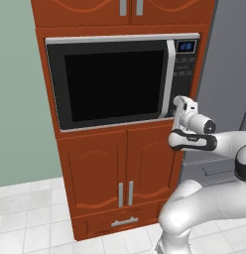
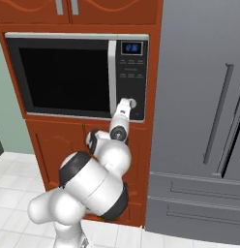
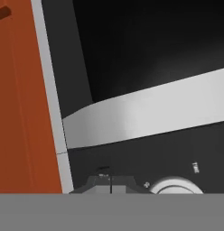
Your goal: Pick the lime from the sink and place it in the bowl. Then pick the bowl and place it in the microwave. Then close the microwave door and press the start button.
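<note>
Reddish-brown cabinetry (image 1: 95, 163) fills the middle of both base views, with a grey refrigerator (image 2: 199, 121) to its right and pale floor tiles below; set into it is the microwave (image 1: 122, 82), whose microwave door (image 1: 112, 84) lies flush in its steel frame, black glass dark, so the closing step looks done and the bowl and lime cannot be seen behind it. What remains, judging by that, is the start press. On the black control panel (image 2: 131, 77) at the right of the microwave, under the blue display (image 2: 132, 48), a round white knob (image 2: 132, 103) sits near the lower edge. The tool (image 2: 125, 105), its fingers pressed together and holding nothing, points straight at the panel with its tip at or just beside that knob's left edge; whether it touches cannot be told. In the hand view the tool (image 3: 107, 180) sits at the bottom, with the white knob (image 3: 175, 186) just to its right. The target, the small start button below the knob, lies straight ahead along the tool's axis.
</note>
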Controlling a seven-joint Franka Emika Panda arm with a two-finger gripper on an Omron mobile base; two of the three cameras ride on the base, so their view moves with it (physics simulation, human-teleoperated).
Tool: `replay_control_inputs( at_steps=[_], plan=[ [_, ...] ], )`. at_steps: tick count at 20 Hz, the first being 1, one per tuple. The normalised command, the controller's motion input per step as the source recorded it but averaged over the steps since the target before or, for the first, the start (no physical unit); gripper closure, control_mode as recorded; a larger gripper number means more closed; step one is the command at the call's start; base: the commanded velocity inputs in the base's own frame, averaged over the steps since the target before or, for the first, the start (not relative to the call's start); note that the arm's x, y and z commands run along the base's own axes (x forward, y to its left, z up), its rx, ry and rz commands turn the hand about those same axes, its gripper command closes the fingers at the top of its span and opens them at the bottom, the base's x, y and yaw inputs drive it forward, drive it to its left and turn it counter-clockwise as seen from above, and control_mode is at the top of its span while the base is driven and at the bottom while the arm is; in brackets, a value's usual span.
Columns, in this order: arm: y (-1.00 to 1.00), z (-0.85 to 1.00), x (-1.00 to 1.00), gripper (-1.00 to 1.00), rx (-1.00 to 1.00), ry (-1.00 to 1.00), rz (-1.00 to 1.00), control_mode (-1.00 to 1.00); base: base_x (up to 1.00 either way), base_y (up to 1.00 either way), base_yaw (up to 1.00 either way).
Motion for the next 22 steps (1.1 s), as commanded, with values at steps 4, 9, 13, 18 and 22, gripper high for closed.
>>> replay_control_inputs(
  at_steps=[4,9,13,18,22],
  plan=[
    [0.0,0.0,0.34,1.0,0.0,0.0,0.0,-1.0,0.0,0.0,0.0],
    [-0.01,-0.12,0.26,1.0,0.0,0.0,0.0,-1.0,0.0,0.0,0.0],
    [-0.01,-0.2,0.14,1.0,0.0,0.0,0.0,-1.0,0.0,0.0,0.0],
    [-0.05,-0.12,0.19,1.0,0.0,-0.01,0.0,-1.0,0.0,0.0,0.0],
    [-0.09,0.0,0.42,1.0,0.0,0.0,0.0,-1.0,0.0,0.0,0.0]
  ],
)
